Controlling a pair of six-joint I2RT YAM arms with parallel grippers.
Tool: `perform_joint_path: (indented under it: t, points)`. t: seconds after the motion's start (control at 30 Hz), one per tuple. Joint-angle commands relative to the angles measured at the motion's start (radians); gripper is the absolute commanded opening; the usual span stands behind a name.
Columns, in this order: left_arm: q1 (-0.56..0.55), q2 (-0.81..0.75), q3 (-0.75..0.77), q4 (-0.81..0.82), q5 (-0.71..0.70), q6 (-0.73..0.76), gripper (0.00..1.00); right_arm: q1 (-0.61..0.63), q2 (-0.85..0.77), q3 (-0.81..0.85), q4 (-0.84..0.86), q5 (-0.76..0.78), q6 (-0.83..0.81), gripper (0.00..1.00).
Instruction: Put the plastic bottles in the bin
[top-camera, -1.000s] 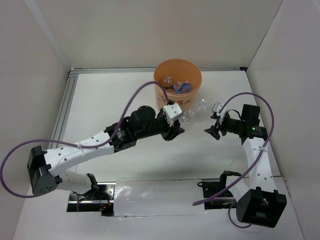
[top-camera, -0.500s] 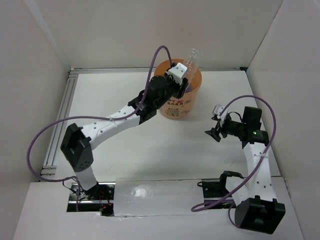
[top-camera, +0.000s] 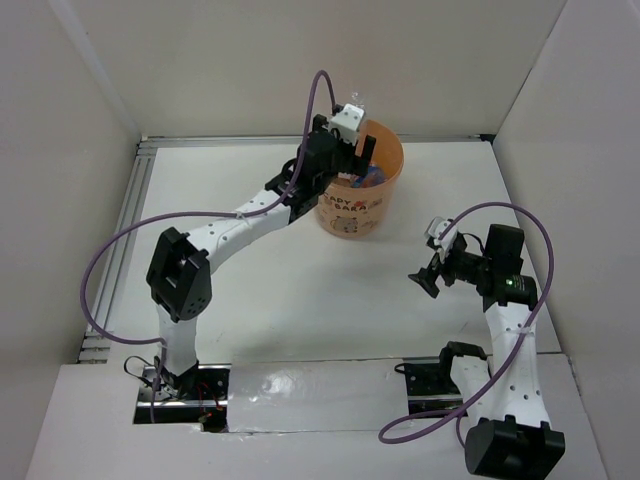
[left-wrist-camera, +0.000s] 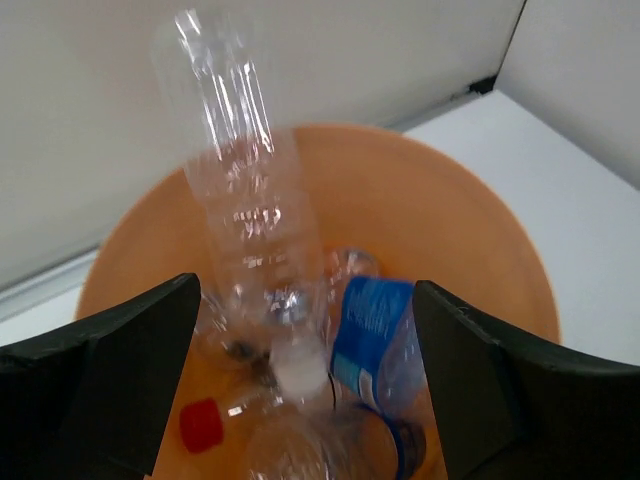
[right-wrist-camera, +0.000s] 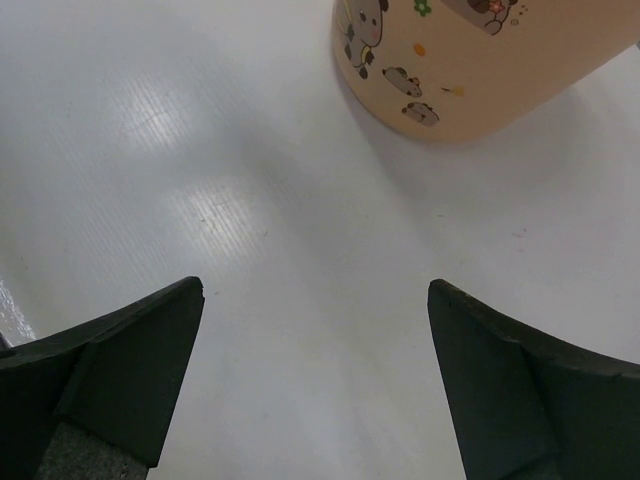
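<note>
left gripper now open, clear bottle dropped into bin.

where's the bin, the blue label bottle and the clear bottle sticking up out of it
bin (top-camera: 352, 212): top external view, on its printed side wall
blue label bottle (left-wrist-camera: 370, 318): left wrist view, on the blue label
clear bottle (left-wrist-camera: 245, 215): left wrist view, on its ribbed body

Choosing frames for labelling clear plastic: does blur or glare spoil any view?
Left wrist: the clear bottle over the bin looks smeared and soft-edged, the near fingers unfocused. Right wrist: sharp, a pale sheen on the table, soft shadow by the bin. Top external: evenly lit.
</note>
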Motion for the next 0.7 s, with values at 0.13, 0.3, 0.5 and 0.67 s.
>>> perform_joint_path:
  t: [0.13,0.3,0.5,0.67]
  points:
    - [-0.029,-0.142,-0.13,0.044,0.038,-0.045,1.0,-0.007,-0.012,-0.015,0.037,0.038,0.112,1.0]
    - [-0.049,-0.413,-0.309,0.032,0.07,-0.124,1.0,-0.007,-0.012,-0.004,0.074,0.104,0.266,1.0]
    - [-0.04,-0.786,-0.686,-0.155,0.145,-0.252,1.0,-0.007,-0.03,0.073,0.146,0.29,0.532,1.0]
    - [-0.006,-1.081,-1.023,-0.209,0.091,-0.347,1.0,-0.007,-0.041,0.074,0.182,0.371,0.638,1.0]
